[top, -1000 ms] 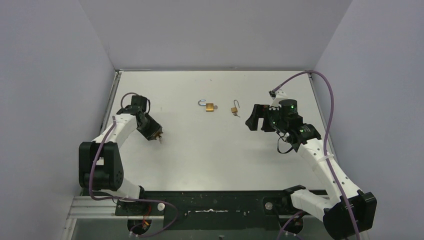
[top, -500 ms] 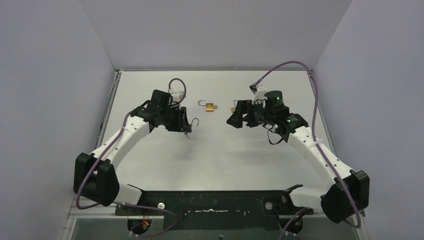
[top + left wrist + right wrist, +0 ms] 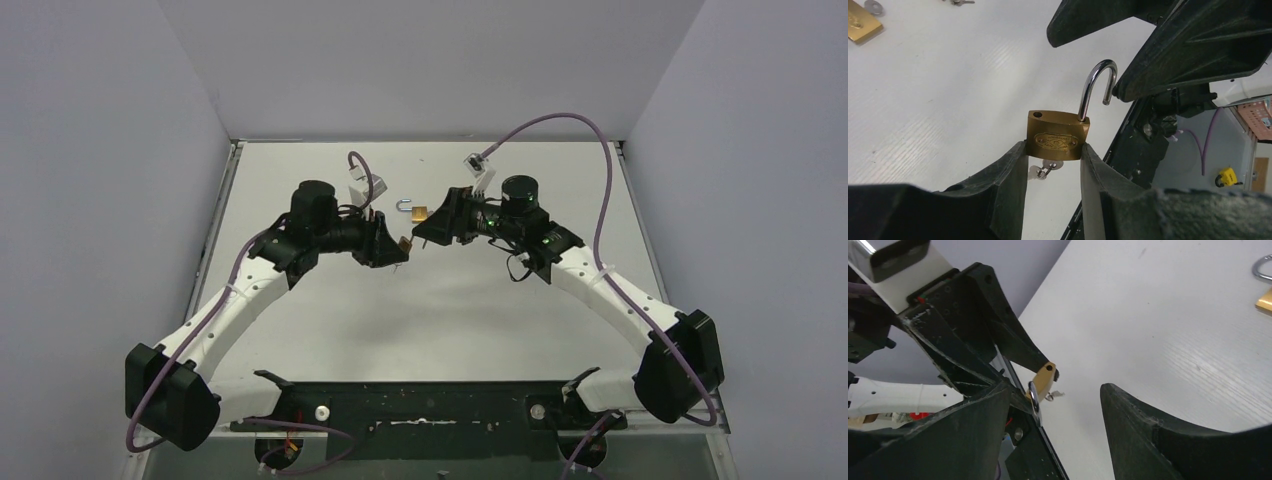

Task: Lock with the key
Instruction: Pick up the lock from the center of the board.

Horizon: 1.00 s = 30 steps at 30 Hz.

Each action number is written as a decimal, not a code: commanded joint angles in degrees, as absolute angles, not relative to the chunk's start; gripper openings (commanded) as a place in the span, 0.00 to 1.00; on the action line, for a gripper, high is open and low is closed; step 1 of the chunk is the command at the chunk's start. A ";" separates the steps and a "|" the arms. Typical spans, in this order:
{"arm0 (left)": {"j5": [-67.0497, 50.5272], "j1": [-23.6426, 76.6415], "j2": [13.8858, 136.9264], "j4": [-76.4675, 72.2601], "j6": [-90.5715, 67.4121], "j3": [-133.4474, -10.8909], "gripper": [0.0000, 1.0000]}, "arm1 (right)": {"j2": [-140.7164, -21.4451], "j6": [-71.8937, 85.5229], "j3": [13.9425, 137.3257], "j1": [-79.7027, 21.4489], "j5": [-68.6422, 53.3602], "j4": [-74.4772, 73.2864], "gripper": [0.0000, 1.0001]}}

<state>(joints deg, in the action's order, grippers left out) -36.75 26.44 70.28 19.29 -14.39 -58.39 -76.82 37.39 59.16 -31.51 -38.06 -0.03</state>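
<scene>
**Left pincer (image 3: 1053,149) clenched on brass padlock (image 3: 1058,141)**

Holds it sideways above the white table (image 3: 450,300). Faces the right pincer (image 3: 1054,388), spread wide and gripping nothing. Beyond both, flat on the table: second padlock (image 3: 418,212). Puts the raised steel shackle (image 3: 1094,82) between the right fingers. Carries a small key (image 3: 1044,170) under the body.

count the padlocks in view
2. One padlock is clamped in the left gripper, its shackle open. A second padlock lies on the table farther back. Another could be hidden beneath the right gripper.
</scene>
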 commanded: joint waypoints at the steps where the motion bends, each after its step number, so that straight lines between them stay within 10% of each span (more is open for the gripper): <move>1: -44.18 26.19 67.88 13.05 -15.68 -59.80 0.00 | -76.39 39.95 62.54 -33.57 -40.96 10.85 0.64; 13: -46.36 26.02 65.95 9.19 -19.06 -59.34 0.00 | -77.26 39.76 63.39 -34.80 -40.58 9.70 0.24; 16: -47.70 25.94 66.58 7.22 -20.32 -59.08 0.00 | -76.92 39.49 63.58 -34.81 -40.26 9.27 0.01; 22: -52.10 25.93 67.74 1.77 -24.30 -58.84 0.01 | -76.31 39.41 64.54 -34.81 -39.66 8.27 0.00; 24: -51.90 25.95 67.49 -0.19 -25.79 -58.61 0.28 | -75.72 39.95 65.60 -34.81 -38.33 7.12 0.00; 27: -48.73 26.14 65.85 -5.87 -28.61 -56.71 0.95 | -75.53 40.63 70.80 -34.45 -30.28 -5.05 0.00; 30: -43.70 26.95 64.10 -15.91 -32.91 -51.97 0.97 | -76.42 45.42 76.40 -33.60 -25.07 -15.60 0.00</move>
<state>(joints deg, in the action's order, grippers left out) -46.44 26.00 67.64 1.43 -26.85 -55.88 -76.90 41.06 68.29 -34.54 -34.15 -4.10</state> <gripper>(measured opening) 0.962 0.067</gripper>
